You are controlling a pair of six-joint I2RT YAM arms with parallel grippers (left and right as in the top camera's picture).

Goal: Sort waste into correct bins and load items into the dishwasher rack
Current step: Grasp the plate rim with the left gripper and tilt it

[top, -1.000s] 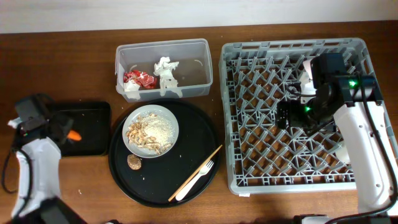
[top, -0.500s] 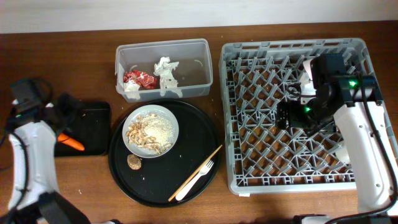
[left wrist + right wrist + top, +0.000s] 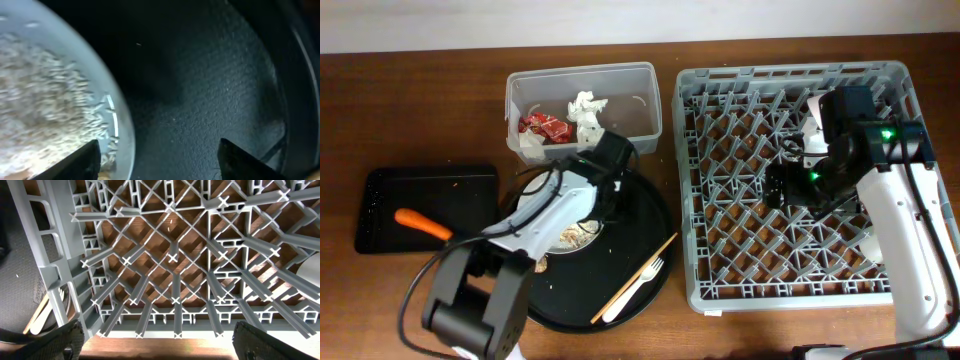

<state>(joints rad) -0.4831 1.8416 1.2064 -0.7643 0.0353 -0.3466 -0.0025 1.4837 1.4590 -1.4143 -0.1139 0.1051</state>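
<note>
The white plate of beige food scraps sits on the round black tray, mostly under my left arm. My left gripper is open astride the plate's right rim: one finger over the rice, the other over the tray. The orange carrot lies in the shallow black tray. White tissues and the red wrapper are in the clear tub. Fork and chopstick lie on the round tray. My right gripper hangs open and empty over the grey rack.
White dishes stand in the rack's right side, partly behind my right arm. In the right wrist view the rack's lattice fills the frame, with the chopstick left of its wall and a white dish at the right.
My left arm swung from the shallow black tray across to the plate, leaving the carrot lying in that tray, and its jaws opened. The right arm has not moved.
</note>
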